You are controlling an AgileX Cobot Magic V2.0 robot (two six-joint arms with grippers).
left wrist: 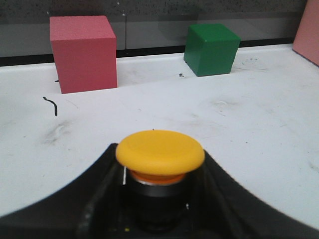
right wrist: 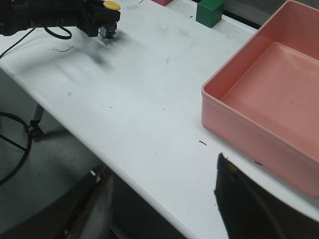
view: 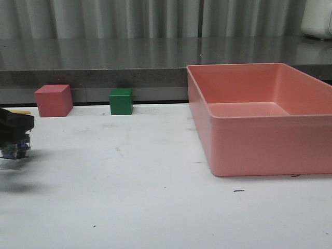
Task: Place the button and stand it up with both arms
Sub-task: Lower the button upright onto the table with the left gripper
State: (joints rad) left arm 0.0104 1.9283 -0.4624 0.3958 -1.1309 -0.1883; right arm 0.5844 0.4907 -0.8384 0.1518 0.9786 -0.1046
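My left gripper (left wrist: 159,199) is shut on the button (left wrist: 160,154), whose round yellow cap faces up above the black fingers. In the front view the left gripper (view: 14,132) shows at the far left edge, just above the table, with the button's bluish base (view: 14,148) below it. In the right wrist view the left arm and the yellow-capped button (right wrist: 110,6) show at the far side of the table. My right gripper (right wrist: 159,194) is open and empty, over the table's near edge. It is out of the front view.
A pink cube (view: 53,100) and a green cube (view: 121,101) stand at the table's back edge; both also show in the left wrist view, pink (left wrist: 83,52) and green (left wrist: 212,49). A large pink bin (view: 259,116) stands at the right.
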